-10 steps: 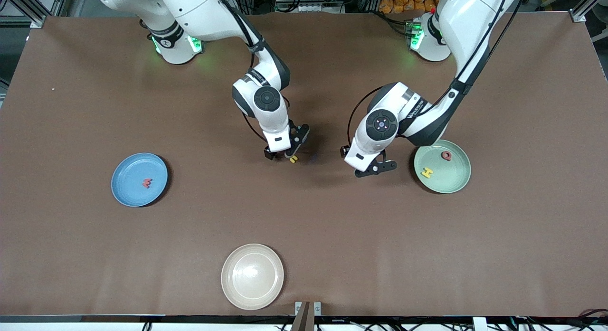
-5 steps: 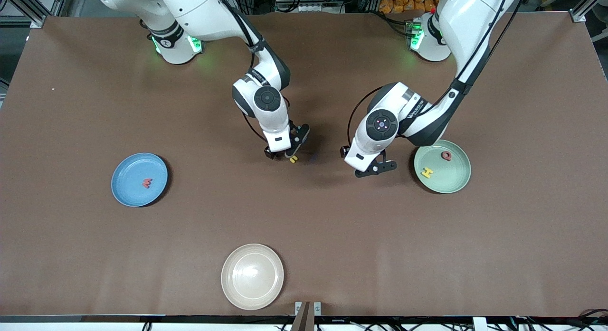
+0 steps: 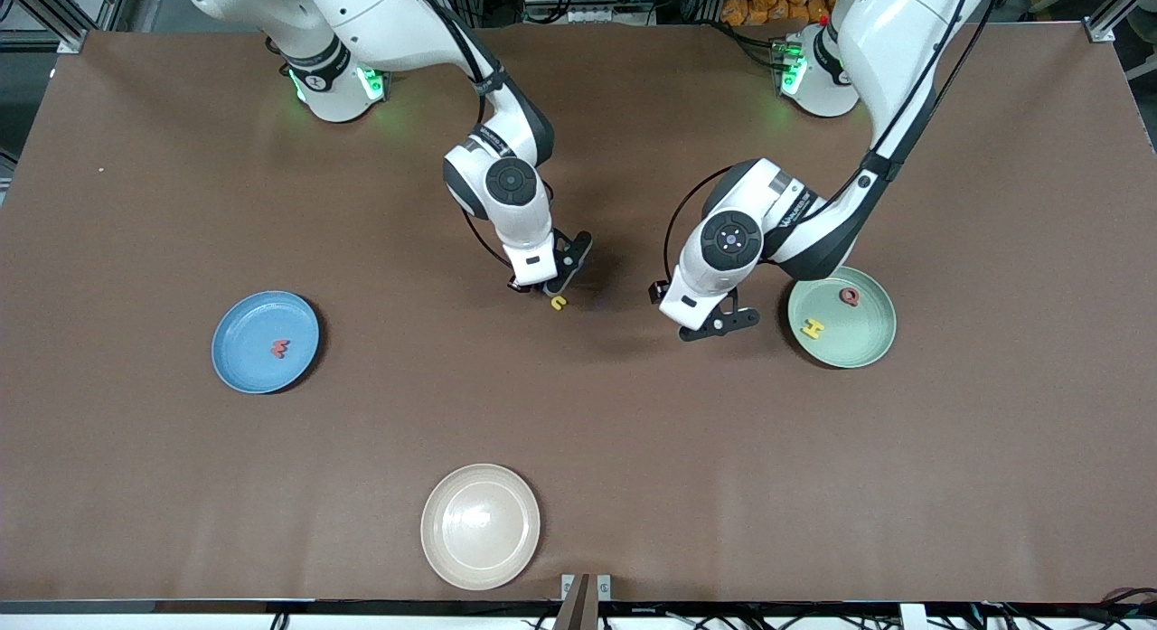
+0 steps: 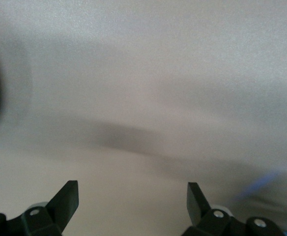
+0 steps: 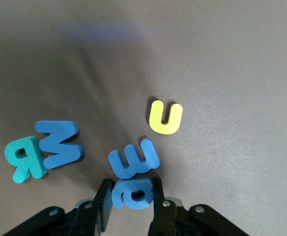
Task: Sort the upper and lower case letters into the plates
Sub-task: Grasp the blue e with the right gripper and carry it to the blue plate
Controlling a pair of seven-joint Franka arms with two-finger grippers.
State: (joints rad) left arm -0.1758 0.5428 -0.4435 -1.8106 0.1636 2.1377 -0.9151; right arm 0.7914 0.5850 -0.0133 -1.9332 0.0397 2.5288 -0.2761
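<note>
Front view: red letter [image 3: 280, 348] in blue plate [image 3: 237, 359]; two letters in green plate [image 3: 863, 346]; right gripper [image 5: 131, 199] clamped on blue letter [image 5: 132, 192], left gripper [image 4: 132, 196] apart.

My right gripper [image 5: 129, 199] is down at the table near its middle, the white right arm reaching in from its base and bending sharply at the elbow, wrist pointed almost straight down. In my right wrist view the two black fingers [image 5: 102, 204] are pinched in close on a small blue foam letter [image 5: 132, 192], one finger against each side of it. My left gripper [image 3: 719, 323] hangs low over the table, the left arm folded back on itself with the wrist tipped toward the table's middle. Its black fingertips [image 4: 67, 196] stand wide apart with nothing between them.
</note>
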